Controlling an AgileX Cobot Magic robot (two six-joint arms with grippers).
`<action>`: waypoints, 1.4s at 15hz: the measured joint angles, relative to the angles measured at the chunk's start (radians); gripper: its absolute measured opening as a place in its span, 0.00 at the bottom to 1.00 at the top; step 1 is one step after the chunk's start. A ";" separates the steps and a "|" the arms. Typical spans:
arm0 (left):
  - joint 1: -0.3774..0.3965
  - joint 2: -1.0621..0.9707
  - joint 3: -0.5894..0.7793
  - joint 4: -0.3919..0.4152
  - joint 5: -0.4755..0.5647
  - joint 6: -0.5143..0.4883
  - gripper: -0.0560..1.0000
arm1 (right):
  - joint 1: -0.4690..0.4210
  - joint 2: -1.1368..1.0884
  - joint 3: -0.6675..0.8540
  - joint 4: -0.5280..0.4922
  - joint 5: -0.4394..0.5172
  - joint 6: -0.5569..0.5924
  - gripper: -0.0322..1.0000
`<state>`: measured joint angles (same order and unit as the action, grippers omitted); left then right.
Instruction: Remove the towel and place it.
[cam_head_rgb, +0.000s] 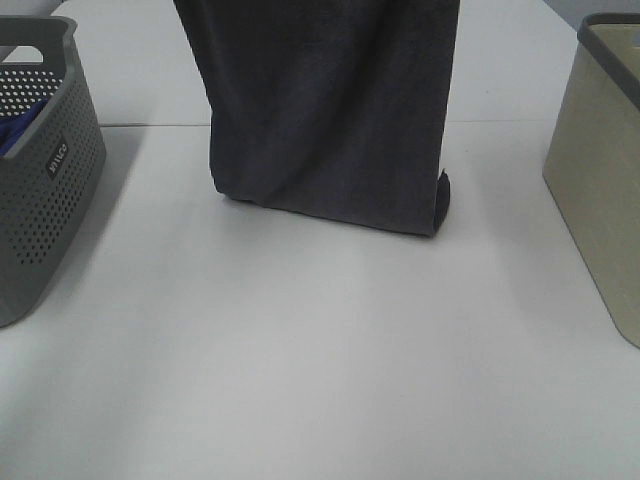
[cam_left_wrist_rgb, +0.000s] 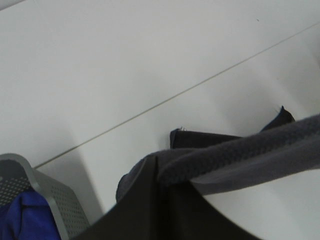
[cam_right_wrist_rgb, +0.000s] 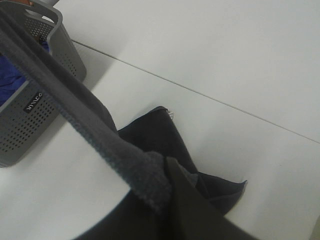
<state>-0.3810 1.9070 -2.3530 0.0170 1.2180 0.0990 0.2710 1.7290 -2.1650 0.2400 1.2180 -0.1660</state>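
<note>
The dark charcoal towel (cam_head_rgb: 330, 110) hangs upright over the middle of the white table, and its top runs out of the exterior view. Its lower end (cam_head_rgb: 330, 212) rests on the tabletop and one corner curls up at the right. Neither gripper shows in the exterior view. In the left wrist view my left gripper (cam_left_wrist_rgb: 165, 186) is shut on one top corner, and the towel's upper edge (cam_left_wrist_rgb: 240, 155) stretches away from it. My right gripper (cam_right_wrist_rgb: 167, 187) is shut on the other top corner of the towel (cam_right_wrist_rgb: 90, 130). A small white tag (cam_right_wrist_rgb: 171, 115) shows at the lower end.
A grey perforated basket (cam_head_rgb: 40, 170) with a blue cloth (cam_head_rgb: 15, 135) inside stands at the left edge. A beige bin (cam_head_rgb: 600, 170) stands at the right edge. A seam (cam_head_rgb: 150, 124) crosses the table behind the towel.
</note>
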 joint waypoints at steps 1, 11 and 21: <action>0.000 -0.058 0.077 -0.006 0.000 0.001 0.05 | 0.001 -0.016 0.023 0.000 0.000 0.000 0.05; -0.094 -0.323 0.502 -0.273 0.004 0.212 0.05 | 0.001 -0.371 0.526 -0.001 0.002 0.019 0.05; -0.135 -0.472 0.693 -0.269 0.006 0.198 0.05 | 0.001 -0.534 0.700 0.006 0.002 0.048 0.05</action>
<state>-0.5160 1.4350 -1.6600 -0.2520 1.2240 0.2970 0.2720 1.1950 -1.4650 0.2460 1.2200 -0.1180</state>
